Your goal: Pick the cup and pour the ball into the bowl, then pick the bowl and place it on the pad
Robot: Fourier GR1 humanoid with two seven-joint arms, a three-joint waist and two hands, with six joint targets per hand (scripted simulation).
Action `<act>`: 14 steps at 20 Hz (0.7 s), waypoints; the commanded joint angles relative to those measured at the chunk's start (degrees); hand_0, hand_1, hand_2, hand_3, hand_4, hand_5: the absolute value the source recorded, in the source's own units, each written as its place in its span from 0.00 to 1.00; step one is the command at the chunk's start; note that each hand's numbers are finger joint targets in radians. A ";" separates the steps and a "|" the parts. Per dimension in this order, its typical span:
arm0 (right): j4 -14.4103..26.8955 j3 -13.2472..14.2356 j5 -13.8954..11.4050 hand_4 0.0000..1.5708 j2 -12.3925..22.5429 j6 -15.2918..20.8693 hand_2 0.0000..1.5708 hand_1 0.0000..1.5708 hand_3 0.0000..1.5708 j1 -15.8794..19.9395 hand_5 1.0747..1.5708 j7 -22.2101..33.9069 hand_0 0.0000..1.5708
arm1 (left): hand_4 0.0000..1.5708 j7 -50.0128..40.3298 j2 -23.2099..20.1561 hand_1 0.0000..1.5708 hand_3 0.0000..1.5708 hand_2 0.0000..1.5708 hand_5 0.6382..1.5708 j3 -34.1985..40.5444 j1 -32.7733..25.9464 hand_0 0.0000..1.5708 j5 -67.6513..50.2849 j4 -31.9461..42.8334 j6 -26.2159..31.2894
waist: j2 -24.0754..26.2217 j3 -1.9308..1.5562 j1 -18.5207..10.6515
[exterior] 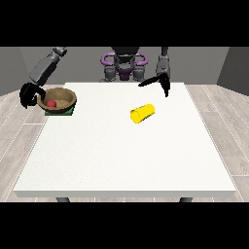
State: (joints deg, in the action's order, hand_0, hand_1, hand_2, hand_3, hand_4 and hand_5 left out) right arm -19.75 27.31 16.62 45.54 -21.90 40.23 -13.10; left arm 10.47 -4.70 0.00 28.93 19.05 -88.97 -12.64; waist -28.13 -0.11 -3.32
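A brown wooden bowl (pixel 57 99) rests on a green pad (pixel 68 112) near the table's far left corner. Inside the bowl lies a small red ball (pixel 51 103). The hand at the view's left (pixel 28 93) holds the bowl by its left rim with its fingers curled around it. A yellow cup (pixel 142 113) lies on its side near the middle of the table, its mouth towards the near left. The hand at the view's right (pixel 160 80) hovers above the table's far edge with its fingers spread, holding nothing.
The white table (pixel 126 160) stretches wide towards the camera. The robot's torso (pixel 124 65) stands behind the far edge. Grey wood floor surrounds the table.
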 commanded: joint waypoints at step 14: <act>1.29 -4.07 -4.30 0.43 1.06 -0.19 1.00 1.00 0.77 -1.93 0.97 -0.03 1.00 | 0.00 -0.22 1.09 0.00 0.00 0.00 0.99 -0.29 -3.79 0.00 -2.28 -4.81 1.27 | -0.05 0.03 0.13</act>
State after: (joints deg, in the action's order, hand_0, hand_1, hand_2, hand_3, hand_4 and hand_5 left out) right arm -18.28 24.89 14.43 45.32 -22.04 39.09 -12.10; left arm 9.52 -4.90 0.19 25.76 16.54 -92.18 -10.07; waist -26.77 -0.07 -3.67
